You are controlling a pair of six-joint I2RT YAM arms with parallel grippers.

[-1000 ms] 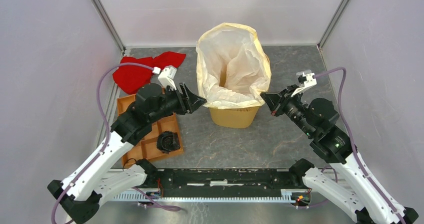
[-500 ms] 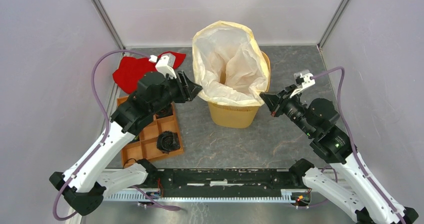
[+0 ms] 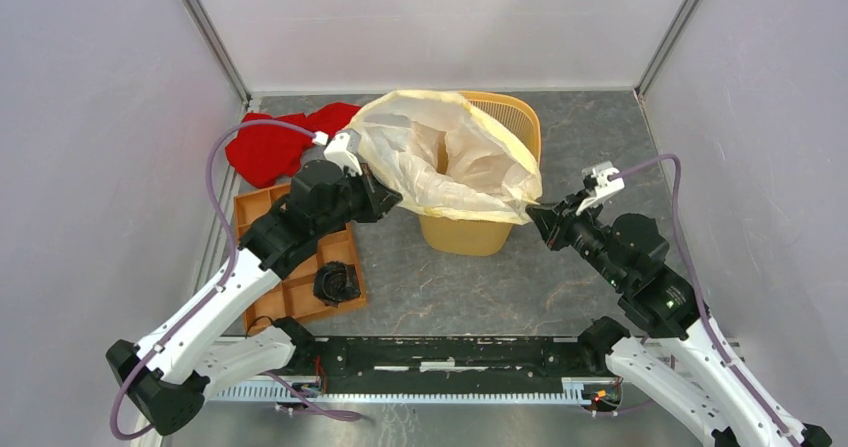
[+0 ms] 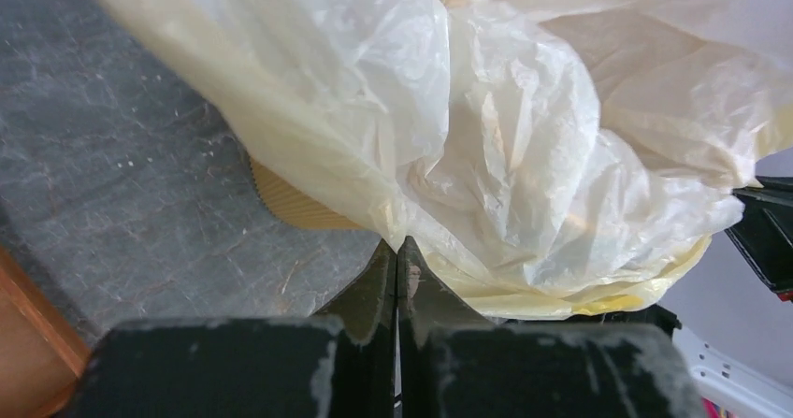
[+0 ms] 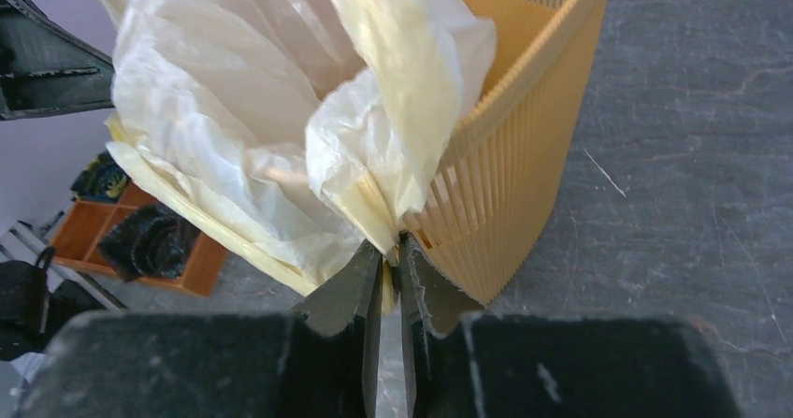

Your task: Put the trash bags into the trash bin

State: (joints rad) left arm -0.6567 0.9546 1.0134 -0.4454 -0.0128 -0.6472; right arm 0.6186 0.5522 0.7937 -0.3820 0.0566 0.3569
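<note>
Mid-rear on the grey stone-patterned worktop (image 3: 450, 287): orange-yellow plastic mesh trash bin (image 3: 470, 235), crinkly translucent cream plastic trash bag (image 3: 440, 162) partly inside, spilling over left and front rim. Left of bin: flat orange plastic compartment tray (image 3: 290, 292); behind it, crumpled red cloth (image 3: 262, 152). Pinching bag's left edge: left end effector (image 3: 385, 197); its right edge: right end effector (image 3: 533, 210).

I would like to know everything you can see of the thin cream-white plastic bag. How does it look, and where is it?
The thin, crinkly, translucent cream-white plastic bag has a yellowish edge. Its mouth is open and leans to the left above the orange-yellow mesh bin, and its lower part hangs inside the bin. The left gripper and the right gripper are each shut on its edge, on opposite sides.
</note>
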